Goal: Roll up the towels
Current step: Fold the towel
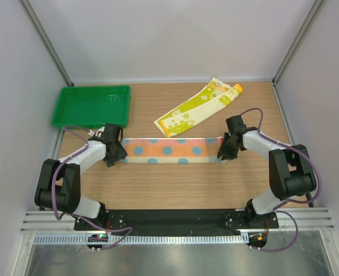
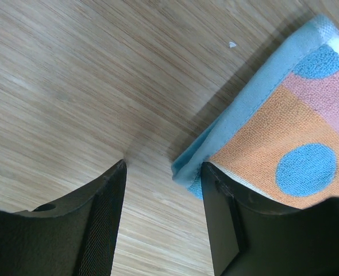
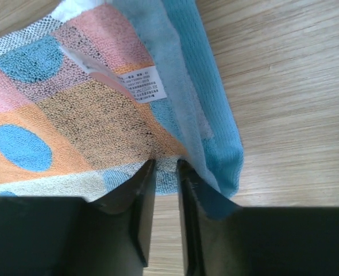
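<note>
Dotted towel (image 1: 172, 150) laid flat between the two tools
The dotted towel is spread on the surface (image 1: 175, 187). Its left corner is touched by the left tool (image 2: 164, 167), seen wide apart. Its right edge is met by the right tool (image 3: 165, 164), parted just a little. The yellow-green towel (image 1: 195, 108) is seen farther back.

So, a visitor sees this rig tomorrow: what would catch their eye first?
The long spotted towel, orange and pink with blue dots, lies flat mid-table, the left gripper at one end and the right gripper at the other. Behind it sit an angled yellow-green towel and, far left, a bright green tray.
</note>
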Tool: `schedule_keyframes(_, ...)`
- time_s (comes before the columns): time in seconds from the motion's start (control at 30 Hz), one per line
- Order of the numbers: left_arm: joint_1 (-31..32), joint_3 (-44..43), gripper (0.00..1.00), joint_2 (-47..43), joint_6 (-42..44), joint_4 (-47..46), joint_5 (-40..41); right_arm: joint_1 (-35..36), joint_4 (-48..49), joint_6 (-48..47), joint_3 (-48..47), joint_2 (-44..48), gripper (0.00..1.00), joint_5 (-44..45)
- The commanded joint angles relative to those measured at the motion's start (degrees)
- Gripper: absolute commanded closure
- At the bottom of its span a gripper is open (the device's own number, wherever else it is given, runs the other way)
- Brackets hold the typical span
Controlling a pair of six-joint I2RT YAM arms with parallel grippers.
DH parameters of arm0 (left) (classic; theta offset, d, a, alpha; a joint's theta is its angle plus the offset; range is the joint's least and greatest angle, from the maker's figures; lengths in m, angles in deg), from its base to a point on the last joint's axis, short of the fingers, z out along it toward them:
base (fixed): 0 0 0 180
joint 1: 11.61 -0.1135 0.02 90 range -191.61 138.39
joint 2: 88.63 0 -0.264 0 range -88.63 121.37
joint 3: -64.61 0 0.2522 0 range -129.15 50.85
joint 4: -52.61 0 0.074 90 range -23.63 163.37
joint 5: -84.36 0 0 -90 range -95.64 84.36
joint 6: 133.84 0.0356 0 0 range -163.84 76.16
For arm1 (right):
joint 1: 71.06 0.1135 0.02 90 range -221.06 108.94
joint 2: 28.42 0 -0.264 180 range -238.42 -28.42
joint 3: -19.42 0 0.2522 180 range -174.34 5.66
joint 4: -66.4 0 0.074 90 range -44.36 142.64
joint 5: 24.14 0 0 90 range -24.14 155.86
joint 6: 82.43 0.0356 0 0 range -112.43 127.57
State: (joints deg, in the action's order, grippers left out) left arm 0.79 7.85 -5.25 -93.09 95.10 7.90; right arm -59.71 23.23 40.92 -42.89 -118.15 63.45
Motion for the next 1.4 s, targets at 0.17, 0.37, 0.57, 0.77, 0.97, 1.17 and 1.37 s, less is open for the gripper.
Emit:
schedule_keyframes(0.17, -1.24, 1.61, 0.43, 0.12, -0.23, 1.68, 2.10, -0.90, -6.09, -0.47, -0.66, 3.06, 0.44, 6.35)
schedule_keyframes(0.37, -1.24, 1.08, 0.41, -2.42, -0.40, 3.43, 0.97, -0.89, -9.53, 1.55, -1.46, 8.07, 0.38, 12.70)
schedule_keyframes(0.57, -1.24, -4.44, 0.18, -10.49, 1.87, 8.52, -0.53, -0.89, -6.72, 3.22, 1.43, 14.66, 0.37, 8.66)
schedule_keyframes(0.77, -1.24, -14.29, 0.09, -16.31, 6.00, 18.19, 0.26, -0.89, -1.01, 6.29, 8.12, 21.36, 0.30, 3.12)
schedule_keyframes(0.97, -1.24, -15.37, 0.09, -22.81, 16.55, 20.14, 2.52, -1.33, 3.56, 9.54, 12.60, 19.77, 0.35, 3.12)
schedule_keyframes(1.17, -1.24, -13.25, 0.10, -25.80, 18.05, 19.88, 3.77, -2.56, 7.69, 10.07, 14.54, 18.89, 0.37, 3.38)
schedule_keyframes(1.37, -1.15, -13.16, 0.11, -25.37, 18.40, 19.87, 3.07, -3.79, 11.30, 10.43, 17.09, 20.56, 0.39, 3.21)
